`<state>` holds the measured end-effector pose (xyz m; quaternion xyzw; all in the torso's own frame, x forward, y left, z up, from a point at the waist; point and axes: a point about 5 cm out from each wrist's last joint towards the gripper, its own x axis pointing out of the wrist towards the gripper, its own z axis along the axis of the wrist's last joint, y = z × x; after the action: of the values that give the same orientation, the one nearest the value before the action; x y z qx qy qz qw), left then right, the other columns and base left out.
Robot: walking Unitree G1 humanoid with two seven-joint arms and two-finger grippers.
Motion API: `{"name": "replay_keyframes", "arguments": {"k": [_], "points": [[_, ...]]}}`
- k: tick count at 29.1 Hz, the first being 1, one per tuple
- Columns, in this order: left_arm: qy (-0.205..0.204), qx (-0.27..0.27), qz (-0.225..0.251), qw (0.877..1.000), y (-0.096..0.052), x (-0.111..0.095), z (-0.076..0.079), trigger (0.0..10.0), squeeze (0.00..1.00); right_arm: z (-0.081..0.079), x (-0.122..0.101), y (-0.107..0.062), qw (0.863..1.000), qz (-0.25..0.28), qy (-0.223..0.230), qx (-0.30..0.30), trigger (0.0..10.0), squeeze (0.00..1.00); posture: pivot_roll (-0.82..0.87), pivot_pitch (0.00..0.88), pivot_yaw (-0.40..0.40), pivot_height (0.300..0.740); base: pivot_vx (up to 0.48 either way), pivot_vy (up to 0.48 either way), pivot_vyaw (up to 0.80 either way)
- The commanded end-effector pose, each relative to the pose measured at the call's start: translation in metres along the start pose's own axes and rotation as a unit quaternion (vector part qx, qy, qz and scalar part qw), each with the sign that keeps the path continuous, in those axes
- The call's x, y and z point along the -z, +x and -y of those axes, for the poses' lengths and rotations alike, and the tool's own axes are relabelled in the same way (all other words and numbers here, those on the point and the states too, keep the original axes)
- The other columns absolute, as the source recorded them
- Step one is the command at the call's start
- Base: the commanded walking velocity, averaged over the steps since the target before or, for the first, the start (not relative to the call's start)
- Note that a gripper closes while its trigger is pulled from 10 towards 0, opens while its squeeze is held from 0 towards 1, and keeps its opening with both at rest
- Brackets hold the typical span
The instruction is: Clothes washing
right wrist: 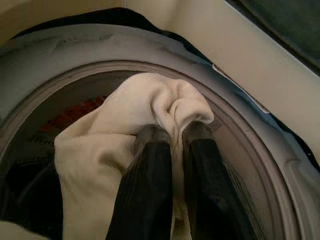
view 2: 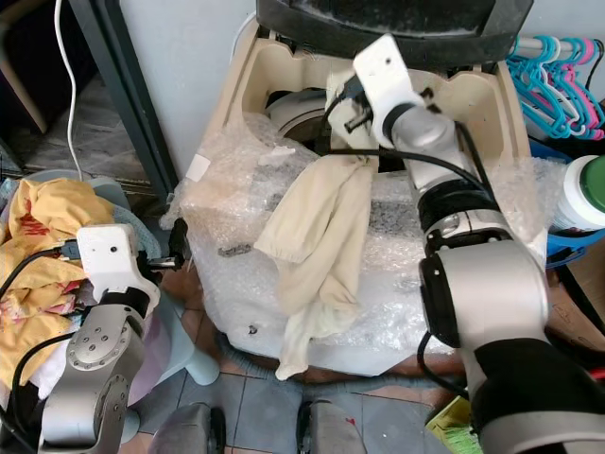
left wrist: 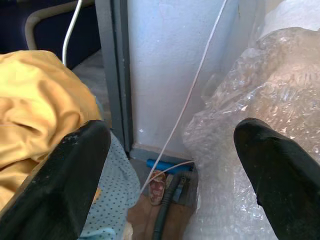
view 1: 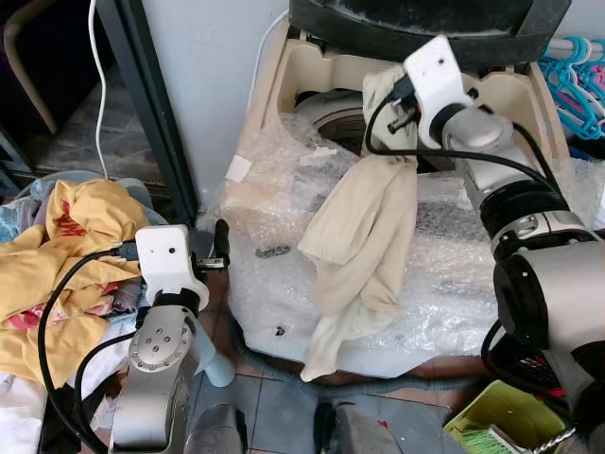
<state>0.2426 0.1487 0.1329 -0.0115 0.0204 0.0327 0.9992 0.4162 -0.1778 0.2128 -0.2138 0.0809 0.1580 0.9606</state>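
**Loading step: cream garment held at the washer mouth**

Landmark: top-loading washing machine (view 1: 284, 85), beige casing, lid raised, front wrapped in bubble wrap (view 1: 444, 274).

Right gripper (right wrist: 172, 135): over the machine's opening, jaws pressed together on a fold of the cream garment (view 1: 364, 236). The right wrist view shows the pinched bunch sitting just above the drum ring (right wrist: 260, 150), with something red and dark already down inside the drum. Most of the garment is not in yet: it trails out of the opening and hangs down the wrapped front of the machine, its lower end near the floor tiles.

Left gripper (left wrist: 170, 165): beside the machine's left corner, jaws spread wide, holding nothing. It points toward the gap between the machine and the grey door frame (left wrist: 117, 75), where a white cable (left wrist: 200, 85) runs down. On the far side of this gripper from the machine lies the pile of waiting laundry, topped by a yellow garment (view 1: 57, 255).

Other items: turquoise and pink hangers (view 1: 577, 85) to the right of the machine.

Judgement: step in hand is feeding one garment into the drum; early in the load, given the pile waiting. Next move likely calls for lifting or advancing the pinch further over the drum so the hanging tail clears the rim before release; otherwise its weight may drag the whole piece back out down the front.
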Motion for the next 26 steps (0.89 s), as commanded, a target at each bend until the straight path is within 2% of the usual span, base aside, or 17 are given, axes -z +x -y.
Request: {"name": "replay_keyframes", "arguments": {"k": [1, 2, 3, 4, 5, 6, 7, 11, 15, 18, 21, 26], "points": [[0.003, 0.008, -0.006, 1.0, 0.0, 0.002, 0.002, 10.0, 0.0, 0.012, -0.015, -0.003, 0.999, 0.037, 0.017, 0.009, 10.0, 1.0, 0.08, 0.112, -0.056, 0.74, 0.0, 0.0, 0.0], [0.003, 0.009, -0.007, 1.0, 0.0, 0.002, 0.003, 10.0, 0.0, 0.02, -0.031, -0.007, 0.996, 0.09, 0.001, 0.023, 10.0, 1.0, 0.07, 0.113, -0.058, 0.74, 0.0, 0.0, 0.0], [0.003, 0.009, -0.007, 1.0, 0.0, 0.002, 0.003, 10.0, 0.0, 0.02, -0.031, -0.007, 0.996, 0.09, 0.001, 0.023, 10.0, 1.0, 0.07, 0.113, -0.058, 0.74, 0.0, 0.0, 0.0], [0.002, 0.01, -0.007, 1.0, -0.001, 0.002, 0.003, 10.0, 0.0, 0.023, -0.04, -0.01, 0.992, 0.12, -0.009, 0.028, 10.0, 1.0, 0.07, 0.113, -0.059, 0.74, 0.0, 0.0, 0.0], [0.0, 0.012, -0.009, 1.0, -0.001, 0.003, 0.004, 10.0, 0.0, 0.031, -0.055, -0.017, 0.984, 0.177, -0.006, 0.034, 10.0, 1.0, 0.06, 0.113, -0.06, 0.74, 0.0, 0.0, 0.0], [0.0, 0.014, -0.011, 1.0, -0.001, 0.004, 0.005, 10.0, 0.0, 0.036, -0.063, -0.022, 0.977, 0.211, 0.01, 0.035, 10.0, 1.0, 0.05, 0.111, -0.063, 0.74, 0.0, 0.0, 0.0], [-0.002, 0.017, -0.012, 1.0, -0.001, 0.005, 0.007, 10.0, 0.0, 0.043, -0.069, -0.032, 0.964, 0.261, 0.035, 0.03, 10.0, 1.0, 0.05, 0.11, -0.062, 0.74, 0.0, 0.0, 0.0], [-0.004, 0.02, -0.013, 1.0, 0.0, 0.006, 0.009, 10.0, 0.0, 0.044, -0.062, -0.043, 0.956, 0.288, 0.051, 0.012, 10.0, 1.0, 0.04, 0.11, -0.055, 0.74, 0.0, 0.0, 0.0], [-0.002, 0.026, -0.015, 1.0, 0.002, 0.006, 0.009, 10.0, 0.0, 0.032, -0.037, -0.046, 0.968, 0.248, 0.036, -0.027, 10.0, 1.0, 0.03, 0.112, -0.039, 0.74, 0.0, 0.0, 0.0], [0.001, 0.028, -0.017, 0.999, 0.004, 0.006, 0.008, 10.0, 0.0, 0.03, -0.026, -0.047, 0.976, 0.217, 0.02, -0.024, 10.0, 1.0, 0.03, 0.11, -0.035, 0.74, 0.0, 0.0, 0.0], [0.004, 0.028, -0.016, 0.999, 0.005, 0.005, 0.008, 10.0, 0.0, 0.029, -0.027, -0.056, 0.972, 0.226, 0.043, -0.039, 10.0, 1.0, 0.04, 0.11, -0.039, 0.74, 0.0, 0.0, 0.0], [0.002, 0.019, -0.015, 1.0, 0.003, 0.005, 0.005, 10.0, 0.0, 0.027, -0.031, -0.074, 0.959, 0.251, 0.102, -0.084, 10.0, 1.0, 0.04, 0.112, -0.043, 0.74, 0.0, 0.0, 0.0]]}}
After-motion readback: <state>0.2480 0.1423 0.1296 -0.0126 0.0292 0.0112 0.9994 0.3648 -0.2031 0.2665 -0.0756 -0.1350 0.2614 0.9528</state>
